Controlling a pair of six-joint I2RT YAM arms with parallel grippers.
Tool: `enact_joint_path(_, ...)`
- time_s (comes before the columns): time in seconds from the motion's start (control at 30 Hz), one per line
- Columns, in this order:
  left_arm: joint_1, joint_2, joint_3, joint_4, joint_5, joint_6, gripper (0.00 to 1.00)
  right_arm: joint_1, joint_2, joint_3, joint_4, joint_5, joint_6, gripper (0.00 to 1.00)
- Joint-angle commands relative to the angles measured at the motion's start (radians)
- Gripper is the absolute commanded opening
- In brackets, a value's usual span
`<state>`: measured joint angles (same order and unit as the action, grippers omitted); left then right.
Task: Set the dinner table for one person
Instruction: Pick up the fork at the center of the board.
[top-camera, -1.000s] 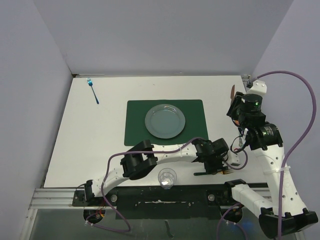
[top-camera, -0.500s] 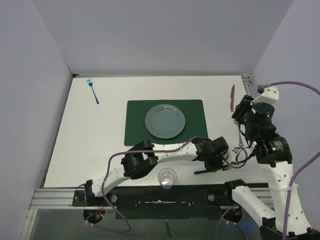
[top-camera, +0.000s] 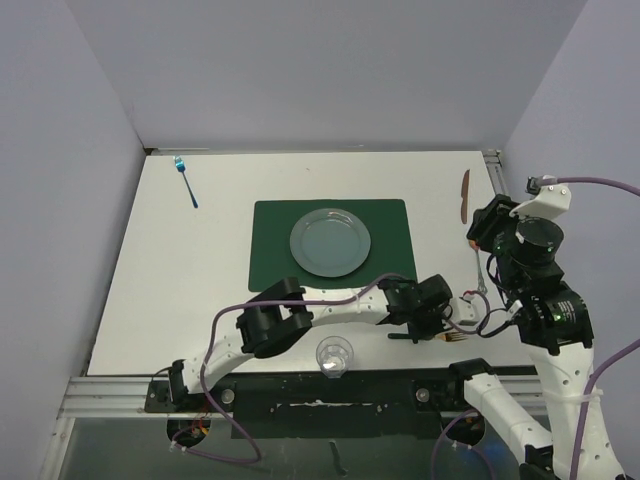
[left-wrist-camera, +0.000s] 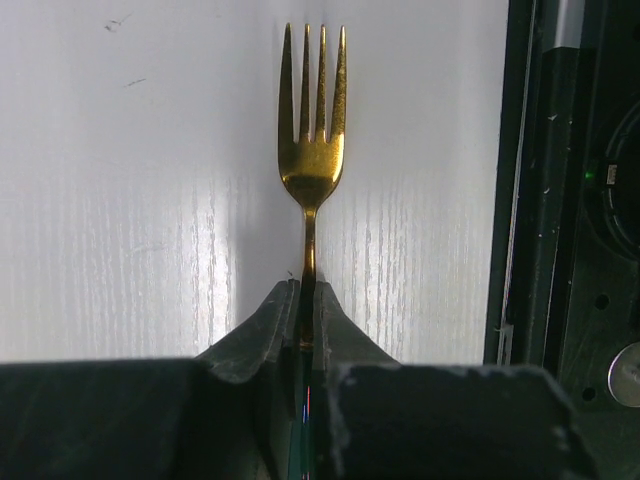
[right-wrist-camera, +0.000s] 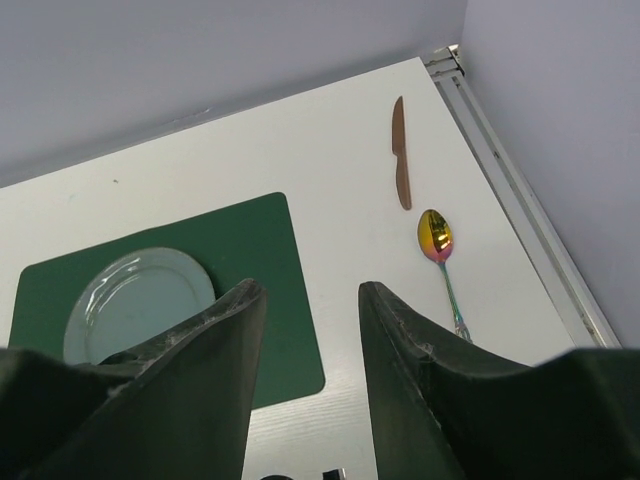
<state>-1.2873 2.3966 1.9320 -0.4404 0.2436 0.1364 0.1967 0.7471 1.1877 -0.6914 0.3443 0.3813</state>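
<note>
my left gripper (left-wrist-camera: 305, 292) was clamped on the fork (left-wrist-camera: 312, 165), both fingers pressed together on its thin neck just behind the gold head. the tines pointed away from my wrist camera, over the white top of the dinner table (top-camera: 190, 280). i could not tell whether the fork was resting on the surface or raised a little off it. from above, my left arm reached across to the right, and the gripper and fork sat close to the table's near edge, to the right of a clear glass (top-camera: 334, 355) that stood at that edge.

my right gripper (right-wrist-camera: 310, 290) hung above the right side of the table, its jaws apart with nothing between them.

the table filled the whole work area. a dark green placemat (top-camera: 270, 255) lay in its middle, with a pale plate (top-camera: 330, 242) on it. a copper-coloured knife (right-wrist-camera: 400, 155) lay near the far right corner. a rainbow-tinted spoon (right-wrist-camera: 437, 235) lay just nearer than the knife, along the right rail. a blue fork (top-camera: 186, 180) lay well apart from these, near the far left corner.
</note>
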Motion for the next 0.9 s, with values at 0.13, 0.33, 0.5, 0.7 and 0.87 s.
enact_joint_path(0.13, 0.062, -0.068, -0.215, 0.123, -0.219, -0.104, 0.0, -0.005, 0.012, -0.017, 0.057, 0.025, 0.001, 0.43)
enact_joint_path(0.33, 0.118, -0.132, -0.214, 0.13, -0.334, -0.19, 0.0, -0.005, 0.016, -0.028, 0.071, 0.058, -0.005, 0.44)
enact_joint_path(0.5, 0.14, -0.173, -0.193, 0.115, -0.442, -0.236, 0.0, -0.005, 0.021, -0.041, 0.08, 0.066, 0.001, 0.44)
enact_joint_path(0.7, 0.155, -0.241, -0.189, 0.108, -0.515, -0.272, 0.0, -0.006, 0.02, -0.041, 0.09, 0.086, -0.004, 0.44)
enact_joint_path(0.87, 0.158, -0.326, -0.223, 0.138, -0.566, -0.278, 0.0, -0.005, 0.035, -0.047, 0.094, 0.09, -0.005, 0.45)
